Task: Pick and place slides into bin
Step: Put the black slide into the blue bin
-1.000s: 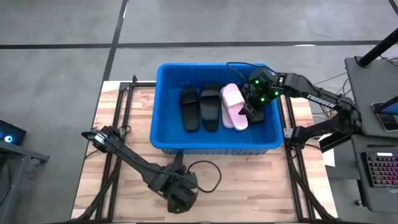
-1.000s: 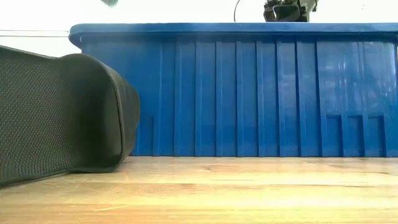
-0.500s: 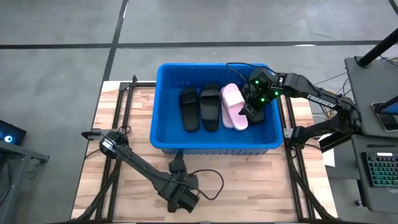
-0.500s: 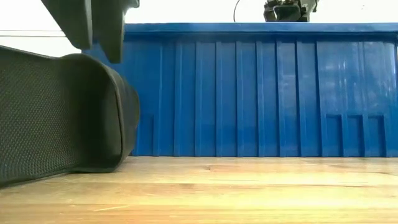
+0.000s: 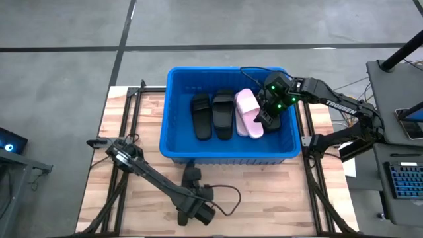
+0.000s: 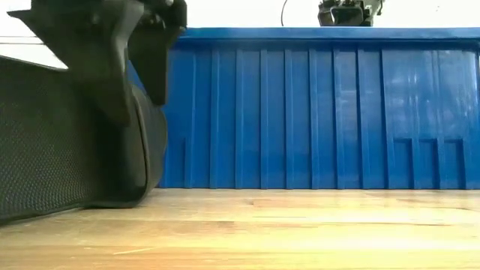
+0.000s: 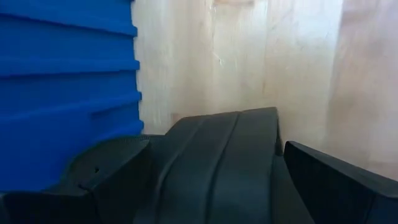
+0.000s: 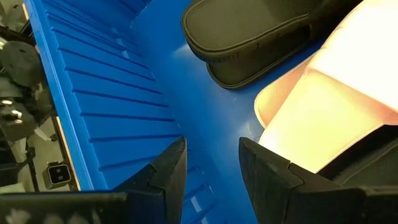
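- From above: bin [image 5: 173,112] sits mid-worktop [image 5: 264,192] w/ black slides [image 5: 213,116] and two pale pink slides [image 5: 248,112] inside. One black slide [image 5: 192,177] is left out on the wood, just in front of the bin's near wall. Left pincer [image 5: 198,210] is low beside it. Right pincer [image 5: 266,118] is above the bin, over the pink ones.
- Low view: left pincer [image 6: 135,71] has dark fingers [image 6: 101,52] spread either side of the outside slide's [image 6: 67,142] upper edge; not closed yet. Bin wall [image 6: 315,112] stands right behind, much taller than the slide.
- Left wrist: slide [image 7: 217,168] fills the gap between the two fingers [image 7: 336,183], bin wall [image 7: 62,81] close alongside. Judgement: centre on the strap/side edge, go a bit deeper before closing – foam squashes, so a shallow nip could slip.
- Right wrist: fingers [image 8: 158,174] apart, holding nothing, pink slides [image 8: 329,106] and black slides [image 8: 249,31] just ahead on the bin floor. Judgement: right arm should clear out before the left lifts over the rim; lift high enough to clear that wall.
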Controlling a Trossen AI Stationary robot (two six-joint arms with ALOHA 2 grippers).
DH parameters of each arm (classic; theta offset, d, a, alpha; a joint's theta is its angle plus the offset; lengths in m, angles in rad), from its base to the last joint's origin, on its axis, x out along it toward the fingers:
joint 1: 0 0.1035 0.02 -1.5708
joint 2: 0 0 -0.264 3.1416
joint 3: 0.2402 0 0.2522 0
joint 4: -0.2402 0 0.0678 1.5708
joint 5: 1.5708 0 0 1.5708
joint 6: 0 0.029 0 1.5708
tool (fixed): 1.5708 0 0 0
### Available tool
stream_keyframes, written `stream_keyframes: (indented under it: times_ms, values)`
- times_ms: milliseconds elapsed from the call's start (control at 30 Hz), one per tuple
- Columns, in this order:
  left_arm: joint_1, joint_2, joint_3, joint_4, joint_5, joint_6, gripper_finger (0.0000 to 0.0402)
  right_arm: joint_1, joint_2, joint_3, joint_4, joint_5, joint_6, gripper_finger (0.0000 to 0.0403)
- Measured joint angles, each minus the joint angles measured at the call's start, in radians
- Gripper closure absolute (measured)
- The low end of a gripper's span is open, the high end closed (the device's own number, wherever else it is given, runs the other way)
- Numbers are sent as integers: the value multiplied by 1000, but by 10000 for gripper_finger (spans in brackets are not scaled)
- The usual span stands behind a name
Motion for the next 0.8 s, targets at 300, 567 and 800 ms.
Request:
stream_keyframes:
  times_ms: [300,567,800]
  values:
    - [2,33,-1,-14,19,152,52,0,0,-1,0,0,-14,266]
    - [26,45,-13,-3,90,226,107,0,0,-2,0,0,-37,266]
    - [43,43,-63,-3,125,243,271,0,0,-3,0,0,-45,266]
